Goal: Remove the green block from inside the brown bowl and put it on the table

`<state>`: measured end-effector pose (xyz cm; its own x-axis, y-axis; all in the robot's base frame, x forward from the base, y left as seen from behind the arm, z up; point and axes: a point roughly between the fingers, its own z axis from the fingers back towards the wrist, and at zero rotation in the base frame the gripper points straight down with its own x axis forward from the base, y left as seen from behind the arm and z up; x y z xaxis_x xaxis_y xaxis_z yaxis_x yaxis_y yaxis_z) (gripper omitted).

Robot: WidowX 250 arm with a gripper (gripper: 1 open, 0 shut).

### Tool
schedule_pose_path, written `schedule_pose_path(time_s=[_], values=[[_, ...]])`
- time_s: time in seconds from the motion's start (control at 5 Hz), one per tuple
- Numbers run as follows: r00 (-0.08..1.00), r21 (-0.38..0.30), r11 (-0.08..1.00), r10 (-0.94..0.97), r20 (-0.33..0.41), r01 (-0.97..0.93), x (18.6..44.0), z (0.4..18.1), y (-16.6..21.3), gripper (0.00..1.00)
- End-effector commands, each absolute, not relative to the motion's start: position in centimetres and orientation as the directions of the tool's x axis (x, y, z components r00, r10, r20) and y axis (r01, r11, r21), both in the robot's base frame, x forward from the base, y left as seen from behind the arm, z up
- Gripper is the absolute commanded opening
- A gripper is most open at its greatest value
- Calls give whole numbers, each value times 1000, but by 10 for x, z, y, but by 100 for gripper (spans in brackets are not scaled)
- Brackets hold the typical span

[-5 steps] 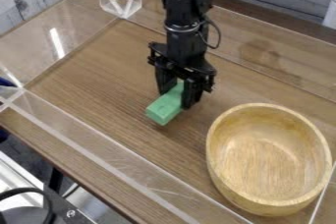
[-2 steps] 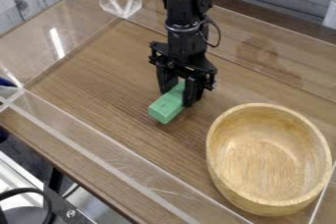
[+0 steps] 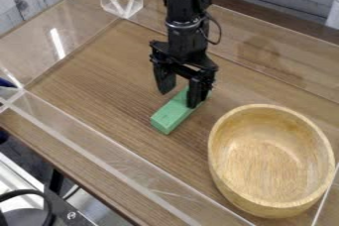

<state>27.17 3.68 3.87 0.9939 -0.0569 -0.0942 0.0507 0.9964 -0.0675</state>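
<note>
The green block (image 3: 169, 116) lies flat on the table (image 3: 93, 81), a little left of the brown bowl (image 3: 272, 159). My gripper (image 3: 180, 91) points straight down over the block's far end. Its two black fingers stand apart, one on each side of that end, and they do not pinch it. The bowl is empty and sits at the right front of the table.
Low clear acrylic walls (image 3: 93, 141) edge the table along the front and left. A clear angled bracket (image 3: 122, 2) stands at the back left corner. The arm's black column rises from the gripper toward the top of the view.
The fingers have spread apart and let go of the green block, which now rests flat on the table. The arm itself has stayed in place.
</note>
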Motion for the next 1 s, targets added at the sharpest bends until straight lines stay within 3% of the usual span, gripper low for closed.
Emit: schedule_pose_path(time_s=[0.0,0.4,0.6,0.8], values=[[999,-53,998,-41,18,42,283,79,42,100],[994,-60,998,-15,111,22,275,144,59,100],[991,-62,998,-24,133,32,265,163,64,100],[990,-59,996,-64,122,72,246,158,54,100]])
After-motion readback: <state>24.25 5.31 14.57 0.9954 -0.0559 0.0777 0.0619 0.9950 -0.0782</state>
